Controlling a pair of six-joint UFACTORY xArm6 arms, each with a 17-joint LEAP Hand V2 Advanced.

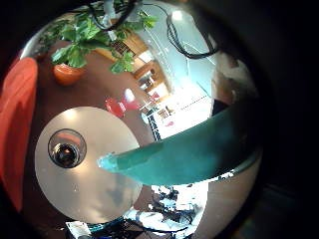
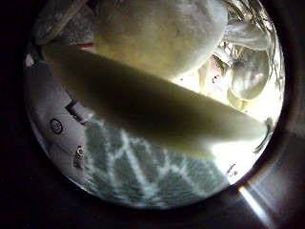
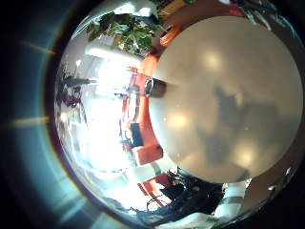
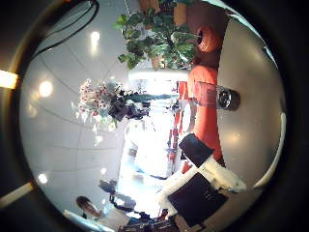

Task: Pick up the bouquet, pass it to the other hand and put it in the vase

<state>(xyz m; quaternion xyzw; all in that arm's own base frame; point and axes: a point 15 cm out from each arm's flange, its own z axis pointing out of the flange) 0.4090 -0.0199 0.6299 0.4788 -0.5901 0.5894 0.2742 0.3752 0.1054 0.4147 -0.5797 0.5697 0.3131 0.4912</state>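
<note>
Bouquet [image 4: 104, 100] aloft, its stem clasped at the left robot hand's palm – right robot hand [image 4: 205, 184] apart, fingers' state unclear – with, seemingly, lowering into the vase [image 1: 67, 152] on the table [image 1: 95, 194] next.

The round table [image 1: 85, 184] and the vase [image 1: 67, 152] on it are seen from above in the left little finger side view, with a green stem [image 1: 189, 149] close by. The left thumb side view is filled by something pale, perhaps petals [image 2: 152, 95]. The table [image 3: 224, 95] and vase [image 3: 156, 88] are shared by the right views, the bouquet [image 4: 104, 101] seen from afar
</note>
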